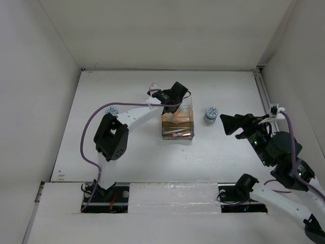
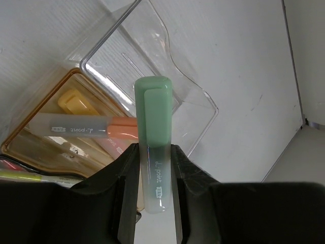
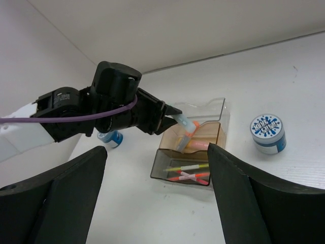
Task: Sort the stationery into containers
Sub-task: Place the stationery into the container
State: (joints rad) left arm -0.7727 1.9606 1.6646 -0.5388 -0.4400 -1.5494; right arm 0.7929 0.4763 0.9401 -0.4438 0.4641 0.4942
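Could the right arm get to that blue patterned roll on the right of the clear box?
Probably yes. The roll stands alone on the table, right of the organizer, and the open right gripper faces it with nothing between.

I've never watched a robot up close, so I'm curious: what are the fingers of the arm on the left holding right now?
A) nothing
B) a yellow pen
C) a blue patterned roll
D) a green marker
D: the left wrist view shows the green marker pinched between the left fingers, above the clear organizer.
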